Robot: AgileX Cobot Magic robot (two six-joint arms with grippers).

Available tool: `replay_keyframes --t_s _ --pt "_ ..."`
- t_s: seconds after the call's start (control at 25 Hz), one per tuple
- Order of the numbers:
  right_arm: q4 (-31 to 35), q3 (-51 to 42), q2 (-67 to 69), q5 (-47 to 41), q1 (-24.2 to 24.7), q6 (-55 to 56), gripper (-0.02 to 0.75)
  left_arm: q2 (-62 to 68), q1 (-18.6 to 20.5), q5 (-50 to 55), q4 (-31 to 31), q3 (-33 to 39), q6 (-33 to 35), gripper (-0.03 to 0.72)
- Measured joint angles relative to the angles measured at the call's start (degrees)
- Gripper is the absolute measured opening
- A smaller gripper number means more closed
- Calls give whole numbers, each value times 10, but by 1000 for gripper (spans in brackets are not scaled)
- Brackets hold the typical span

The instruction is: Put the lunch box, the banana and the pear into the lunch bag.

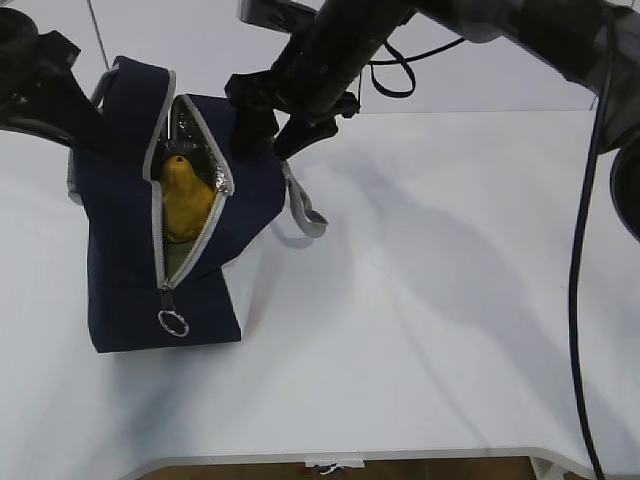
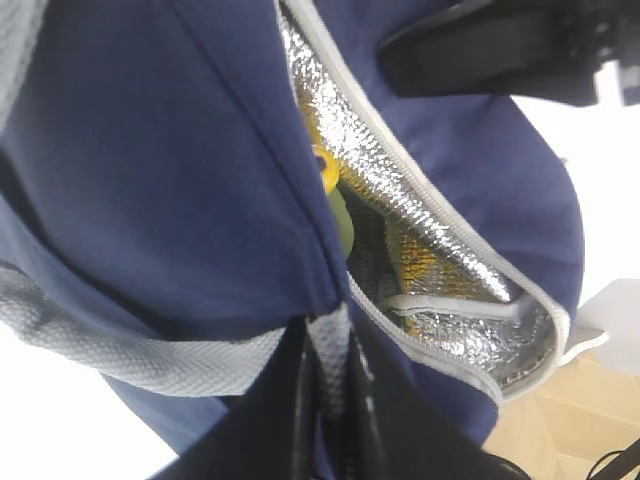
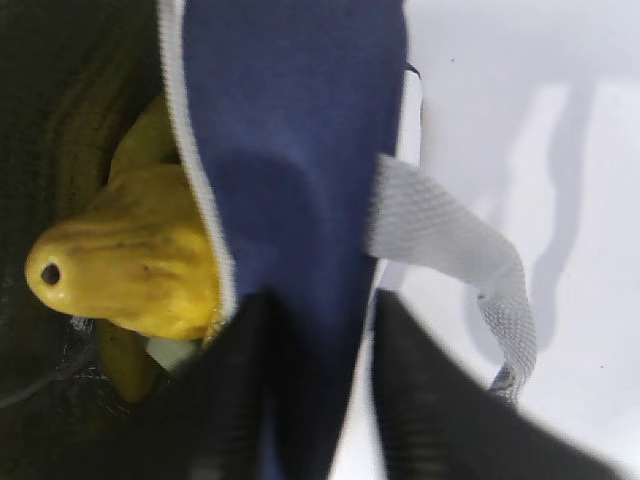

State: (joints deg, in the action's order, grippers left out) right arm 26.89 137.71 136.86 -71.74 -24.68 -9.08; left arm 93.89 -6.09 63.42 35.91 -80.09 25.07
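While pear [image 1: 185, 200] half hides in lunch bag [image 1: 120, 270], left hand [image 2: 330, 360] pinches it, right hand [image 3: 320, 320] spread.

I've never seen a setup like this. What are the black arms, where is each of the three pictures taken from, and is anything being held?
The black arms are two robot arms with pincers. One picture looks down at the white table from outside; the other two come from cameras on each wrist. On the table stands a navy lunch bag, unzipped, with a yellow pear inside. The left gripper is shut on the bag's grey handle, holding the bag open. The right gripper straddles the bag's other wall; whether it grips is unclear.
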Motion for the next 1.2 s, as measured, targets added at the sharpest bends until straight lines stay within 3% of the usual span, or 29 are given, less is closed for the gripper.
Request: replay_keyframes --t_s 0.12,0.28,0.32,0.6,0.96,1.2 --pt "4 -1 0 0 0 0 391 0 0 0 0 0 0 17" --pt "5 -1 0 0 0 0 73 0 0 0 3 0 0 17" --pt "3 -1 0 0 0 0 33 0 0 0 11 0 0 17" --pt "-86 -43 -71 0 0 6 13 0 -5 10 110 0 0 17" --pt "-231 -111 -156 -14 0 58 13 22 -57 -20 139 0 0 17" --pt "-274 -113 -160 -14 0 65 13 69 -87 -63 178 0 23 16"
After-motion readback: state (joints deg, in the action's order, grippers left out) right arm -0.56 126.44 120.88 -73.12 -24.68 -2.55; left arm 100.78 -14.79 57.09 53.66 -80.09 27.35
